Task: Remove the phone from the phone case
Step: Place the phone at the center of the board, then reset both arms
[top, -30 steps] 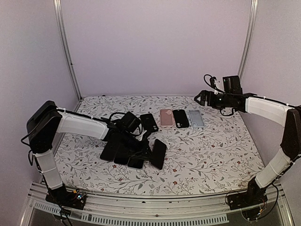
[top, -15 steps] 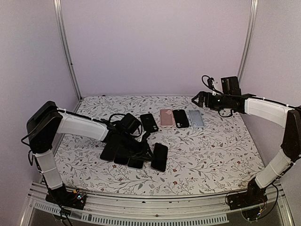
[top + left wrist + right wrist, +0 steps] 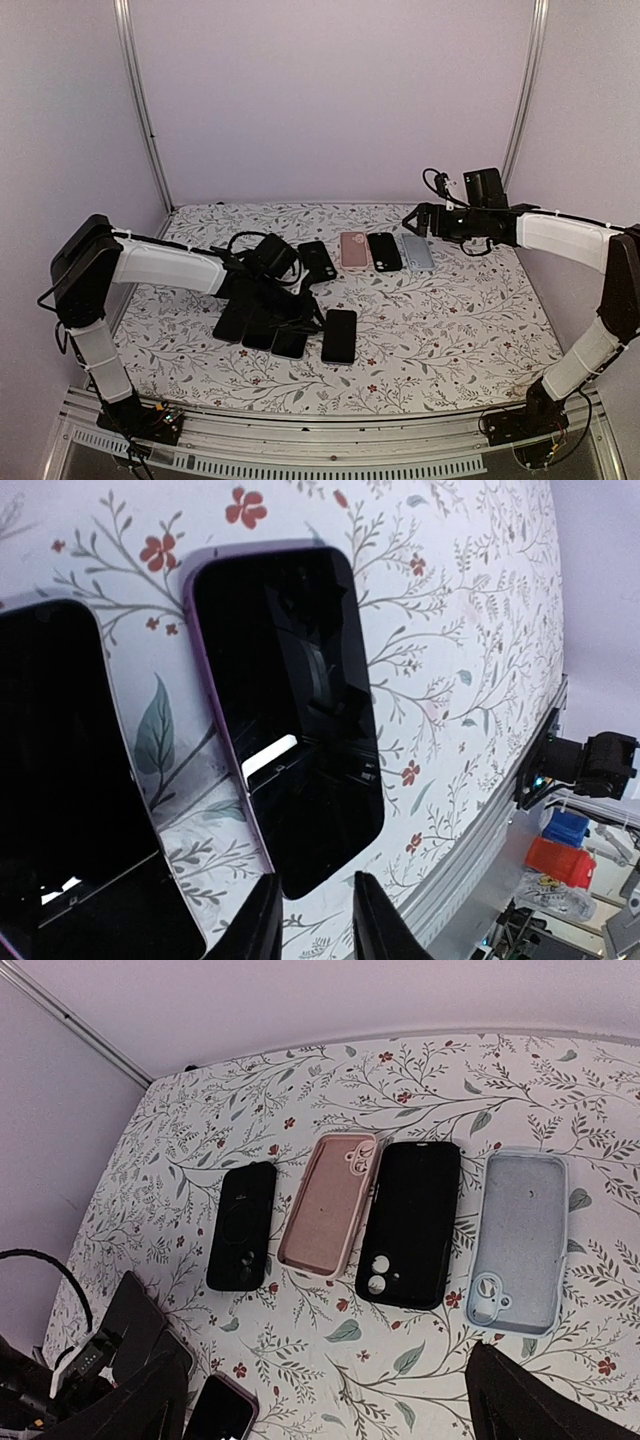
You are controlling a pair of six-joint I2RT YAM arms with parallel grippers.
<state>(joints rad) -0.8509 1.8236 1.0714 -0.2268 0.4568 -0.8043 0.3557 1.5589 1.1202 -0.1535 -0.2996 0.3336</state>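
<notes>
Left pincer (image 3: pixel 312 925) first: its two black fingers stand parted with nothing between them, low over the flowered tablecloth (image 3: pixel 450 680). Just ahead of that gap lies the near end of the black-screened phone with a purple rim (image 3: pixel 285 710). It is flat, screen up, its long axis running away from the fingers. Is that rim a case or the bare frame? Can't tell. A row of dark phones (image 3: pixel 258 322) sits just beside it. The left arm is plainly nearer. The right pincer (image 3: pixel 335 1405) hangs wide open and empty, well apart, above a row of four phone cases (image 3: pixel 330 1203): black, pink, black, pale blue-grey. No brand or writing reads anywhere.
</notes>
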